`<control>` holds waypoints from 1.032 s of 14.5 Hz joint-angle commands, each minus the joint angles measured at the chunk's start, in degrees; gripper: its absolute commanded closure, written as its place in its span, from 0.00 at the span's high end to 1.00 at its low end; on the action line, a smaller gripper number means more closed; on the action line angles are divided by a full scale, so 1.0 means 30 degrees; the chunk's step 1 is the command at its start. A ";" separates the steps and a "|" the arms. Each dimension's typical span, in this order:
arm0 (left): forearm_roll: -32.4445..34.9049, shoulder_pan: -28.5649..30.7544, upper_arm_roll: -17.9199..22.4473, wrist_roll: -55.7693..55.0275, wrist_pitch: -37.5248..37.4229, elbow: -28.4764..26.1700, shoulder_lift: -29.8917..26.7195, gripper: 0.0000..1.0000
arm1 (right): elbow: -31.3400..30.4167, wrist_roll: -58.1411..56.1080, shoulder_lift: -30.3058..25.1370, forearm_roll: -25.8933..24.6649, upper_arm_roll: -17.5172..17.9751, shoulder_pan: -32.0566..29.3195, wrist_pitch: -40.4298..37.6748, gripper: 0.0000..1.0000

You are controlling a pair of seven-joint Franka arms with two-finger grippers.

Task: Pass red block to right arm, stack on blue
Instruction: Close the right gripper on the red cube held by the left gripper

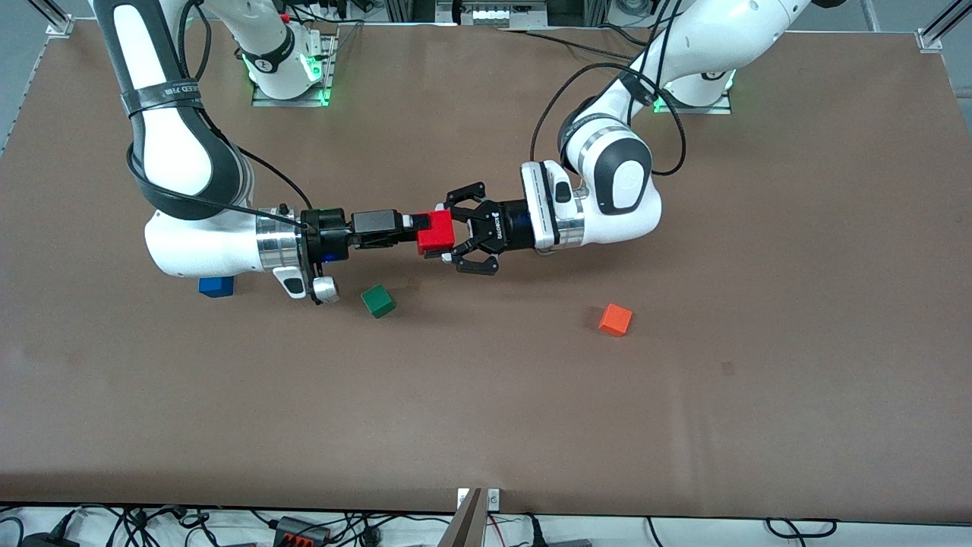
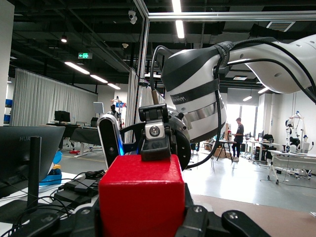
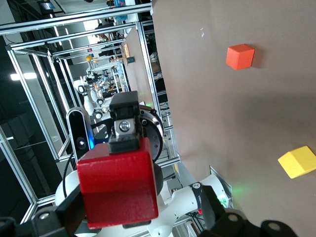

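A: Which object is partly hidden? The blue cube (image 1: 216, 286), lower left of the frame, shows only a sliver beneath the left arm.

B: And the red block (image 3: 117, 185)? Its underside is concealed in both wrist views; grip contact cannot be resolved.

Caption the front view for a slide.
Mid-air handover: left gripper and right gripper meet at the red block over the table.

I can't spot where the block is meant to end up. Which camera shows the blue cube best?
The front view: the blue cube sits on the table, partly hidden under the left arm. Neither wrist view shows it; both are partly filled by the red block.
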 commanded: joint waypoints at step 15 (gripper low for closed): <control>-0.0742 -0.0150 -0.0115 0.0762 0.0540 0.0500 0.0257 0.05 | 0.1410 -0.0821 0.0934 -0.0071 -0.0124 0.0380 0.0338 0.00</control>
